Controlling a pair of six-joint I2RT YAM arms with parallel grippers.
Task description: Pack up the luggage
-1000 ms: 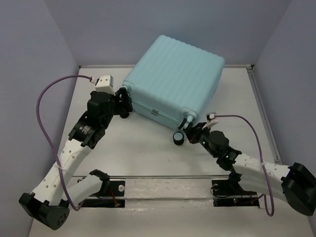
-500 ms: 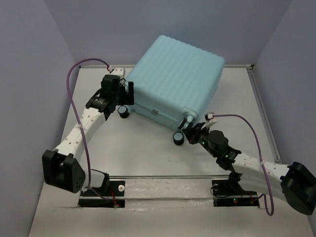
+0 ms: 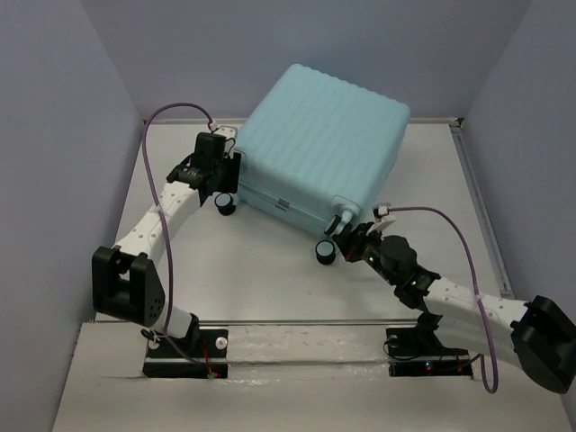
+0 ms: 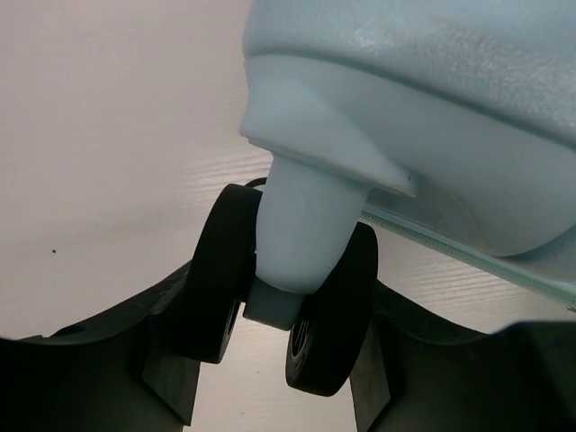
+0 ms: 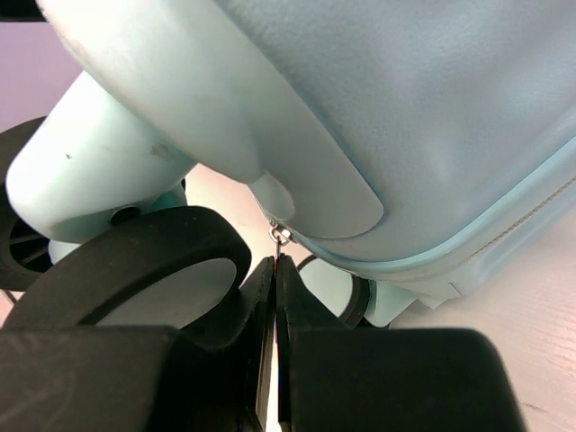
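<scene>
1. While the right gripper (image 5: 275, 266) was pinched shut, apparently on the zipper pull (image 5: 281, 236) whose small ring showed at its tips in the lower centre of the right wrist view, a slow pull along the zip seam (image 5: 540, 200) looked the best course.
2. The left gripper (image 4: 279, 304) straddled a twin-wheel caster (image 4: 328, 315) at the centre of its view. Whether its fingers pressed the wheels could not be told, but a firm brace there should stop the case sliding.
3. The luggage (image 3: 319, 135) lay closed and flat on the table (image 3: 270, 279), in the upper centre of the top view.
4. The pull's tab was hidden between the fingers, and the seam ran off the frame's right edge.
</scene>
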